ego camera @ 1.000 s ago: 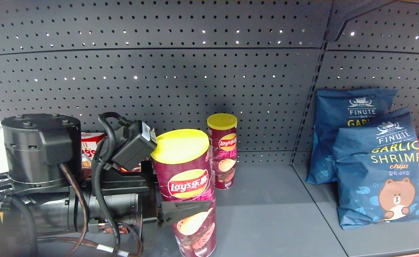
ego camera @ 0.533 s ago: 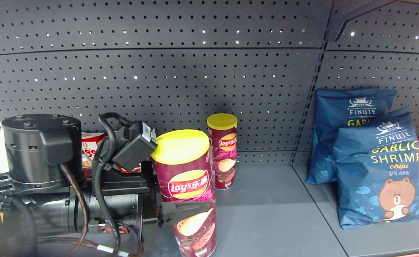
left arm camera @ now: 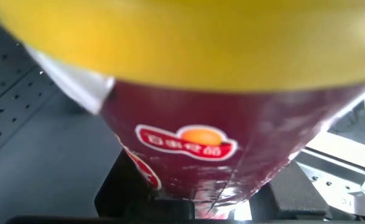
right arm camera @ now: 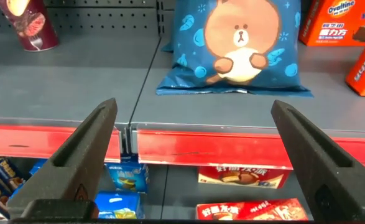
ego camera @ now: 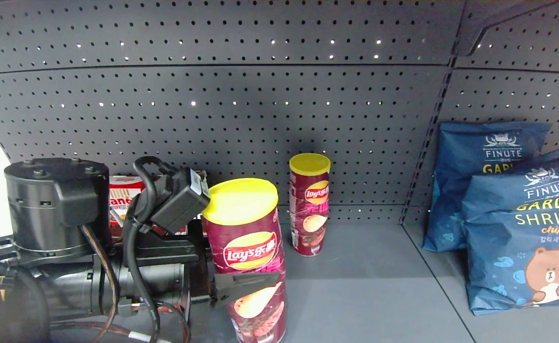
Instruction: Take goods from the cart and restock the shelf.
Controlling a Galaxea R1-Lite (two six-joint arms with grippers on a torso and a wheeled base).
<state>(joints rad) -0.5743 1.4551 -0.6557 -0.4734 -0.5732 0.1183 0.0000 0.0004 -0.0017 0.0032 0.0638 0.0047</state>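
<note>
Our left tool [ego camera: 253,286] grips the lower body of the maroon cardboard chip tube with yellow plastic lid [ego camera: 246,233], which stands upright at the front of the grey metal shelf [ego camera: 355,295], near 1 matching tube [ego camera: 309,209]. We judge it light, stiff, slick and crushable, so a gentle mid-body hold suits it. Right tool [right arm camera: 194,112] gapes empty.
</note>
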